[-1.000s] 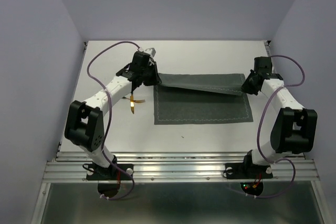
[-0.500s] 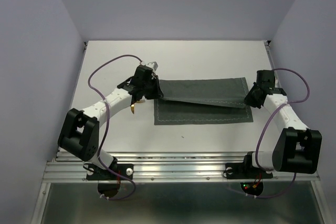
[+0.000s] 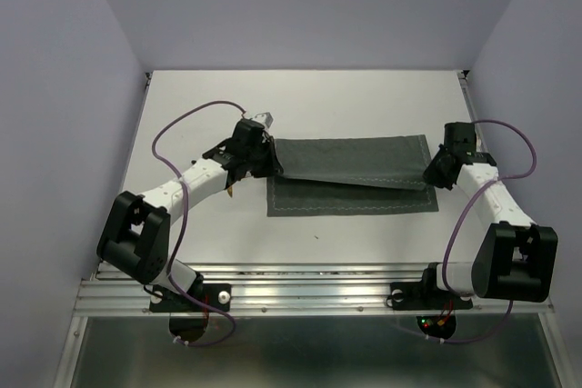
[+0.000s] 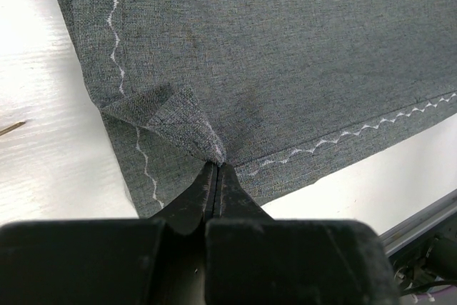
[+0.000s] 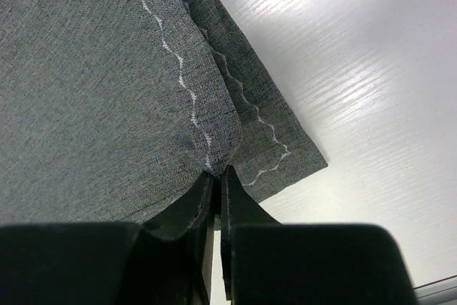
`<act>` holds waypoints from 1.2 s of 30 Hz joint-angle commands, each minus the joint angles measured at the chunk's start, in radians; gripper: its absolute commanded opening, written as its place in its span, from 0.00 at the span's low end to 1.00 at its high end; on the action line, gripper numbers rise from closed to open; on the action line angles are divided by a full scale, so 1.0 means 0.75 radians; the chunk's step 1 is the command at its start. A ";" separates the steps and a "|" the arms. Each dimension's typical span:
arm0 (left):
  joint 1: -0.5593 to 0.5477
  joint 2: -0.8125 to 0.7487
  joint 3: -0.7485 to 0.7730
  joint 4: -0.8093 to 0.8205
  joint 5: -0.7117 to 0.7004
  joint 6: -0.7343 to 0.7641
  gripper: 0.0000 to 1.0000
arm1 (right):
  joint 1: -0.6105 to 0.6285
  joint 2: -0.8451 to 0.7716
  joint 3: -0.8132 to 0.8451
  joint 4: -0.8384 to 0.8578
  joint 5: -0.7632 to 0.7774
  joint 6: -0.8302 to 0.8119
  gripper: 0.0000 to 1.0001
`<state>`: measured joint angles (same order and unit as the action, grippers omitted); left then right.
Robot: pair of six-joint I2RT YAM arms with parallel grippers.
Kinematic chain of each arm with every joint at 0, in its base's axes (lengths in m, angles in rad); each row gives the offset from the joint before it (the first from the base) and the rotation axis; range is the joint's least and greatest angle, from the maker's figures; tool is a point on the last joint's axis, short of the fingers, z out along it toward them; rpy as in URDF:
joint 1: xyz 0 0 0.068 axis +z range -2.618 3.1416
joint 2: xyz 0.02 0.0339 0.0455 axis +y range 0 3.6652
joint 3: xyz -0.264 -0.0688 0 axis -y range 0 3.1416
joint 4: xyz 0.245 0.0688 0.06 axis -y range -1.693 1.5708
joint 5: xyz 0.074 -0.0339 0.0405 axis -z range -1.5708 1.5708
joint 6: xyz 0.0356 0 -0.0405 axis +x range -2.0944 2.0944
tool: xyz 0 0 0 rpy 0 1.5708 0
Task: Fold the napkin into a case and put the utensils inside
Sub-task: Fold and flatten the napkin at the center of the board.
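Top external view, centre frame: the left tool point(image 3: 271, 164) and right tool point(image 3: 434, 173), each clamped on a napkin point(image 3: 350, 194) corner, have dragged the lifted edge lower over the flat half, advancing the first fold.

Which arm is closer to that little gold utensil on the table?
Left. The left gripper, pinching the napkin at one corner, is just beside the utensil; the right gripper holds the opposite corner, across the napkin.

Our left gripper point(image 4: 217, 169) pinches a puckered corner of the napkin point(image 4: 285, 55), its stitched hem above the white table point(image 4: 43, 169).
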<state>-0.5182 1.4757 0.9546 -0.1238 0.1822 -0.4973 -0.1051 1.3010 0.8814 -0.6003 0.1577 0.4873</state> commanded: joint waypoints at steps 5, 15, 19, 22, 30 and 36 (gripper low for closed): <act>-0.009 -0.063 -0.060 0.018 -0.040 0.000 0.00 | -0.019 -0.035 0.003 -0.057 0.068 0.007 0.01; -0.023 -0.098 -0.058 0.012 -0.014 -0.010 0.00 | -0.019 -0.096 -0.009 -0.077 0.086 0.017 0.01; -0.027 -0.125 -0.068 0.001 -0.022 -0.010 0.00 | -0.019 -0.107 -0.005 -0.081 0.086 0.019 0.01; -0.029 -0.129 -0.095 -0.003 -0.024 -0.012 0.00 | -0.019 -0.111 -0.015 -0.081 0.080 0.021 0.01; -0.033 -0.084 -0.158 0.022 0.035 -0.045 0.00 | -0.019 -0.125 -0.022 -0.089 0.070 0.019 0.04; -0.043 -0.061 -0.177 0.040 0.080 -0.041 0.00 | -0.019 -0.133 -0.018 -0.098 0.086 0.023 0.06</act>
<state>-0.5438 1.4296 0.8398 -0.1101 0.2234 -0.5343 -0.1051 1.2362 0.8680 -0.6743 0.1745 0.4992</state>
